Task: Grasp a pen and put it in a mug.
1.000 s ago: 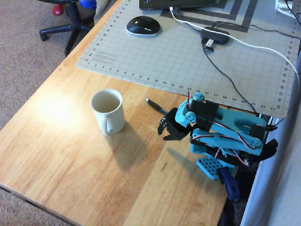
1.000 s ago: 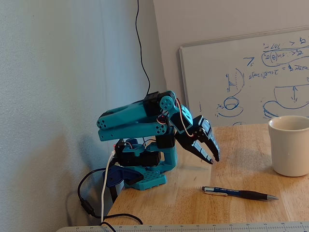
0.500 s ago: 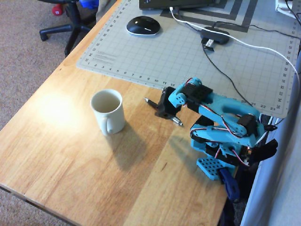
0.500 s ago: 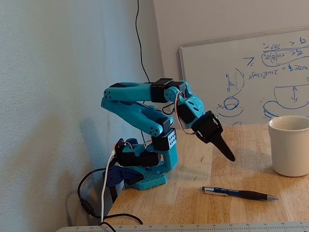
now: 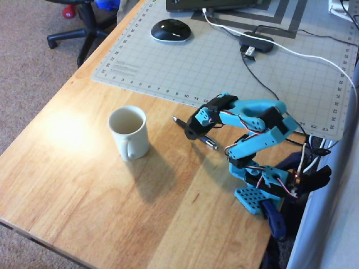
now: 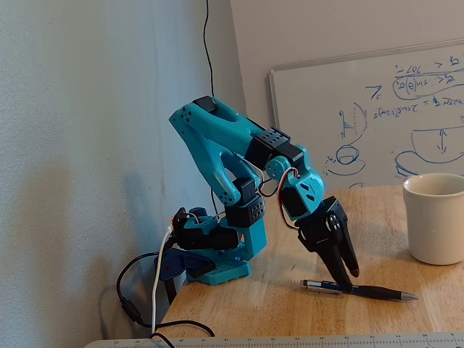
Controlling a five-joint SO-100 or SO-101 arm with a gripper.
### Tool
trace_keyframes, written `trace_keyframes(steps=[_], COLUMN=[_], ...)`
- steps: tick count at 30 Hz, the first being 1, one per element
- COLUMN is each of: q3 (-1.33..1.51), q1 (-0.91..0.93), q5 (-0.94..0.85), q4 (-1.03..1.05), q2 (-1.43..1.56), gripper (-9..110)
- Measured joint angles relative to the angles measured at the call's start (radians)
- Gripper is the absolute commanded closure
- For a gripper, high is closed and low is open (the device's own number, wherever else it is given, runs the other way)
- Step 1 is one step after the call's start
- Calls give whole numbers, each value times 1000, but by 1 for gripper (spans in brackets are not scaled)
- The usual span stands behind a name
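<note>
One pen (image 6: 362,291) lies flat on the wooden desk (image 5: 84,185), and the pincer (image 6: 348,277) stands directly over its middle, fingertips down at the barrel. In the fixed view the black fingers (image 6: 335,243) sit close together in a narrow wedge, the tips at or just touching the pen; whether they already squeeze it I cannot tell, since the pen rests on the desk and shows no lift. In the overhead view the pen (image 5: 210,142) pokes out on both sides of the pincer (image 5: 192,133), its tip reaching toward the mug (image 5: 129,133).

The mug stands upright and empty, well apart from the pincer, on the side the tip points to, handle facing the near desk edge.

I judge the grasp to be the step in hand. The next move calls for a firm closure on the barrel, a lift clear of the desk, then a carry over the mug's rim with the pen tipped steeply enough to drop inside.
</note>
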Motion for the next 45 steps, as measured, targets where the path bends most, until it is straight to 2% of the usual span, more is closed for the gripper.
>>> trace_keyframes(steps=[10, 26, 35, 45], q3=[-26, -32, -32, -31], q1=[0, 0, 0, 0], q5=[2, 0, 0, 0], q4=[-14, -14, -12, -12], q2=[-97, -97, -92, 255], gripper=[84, 100, 100, 100])
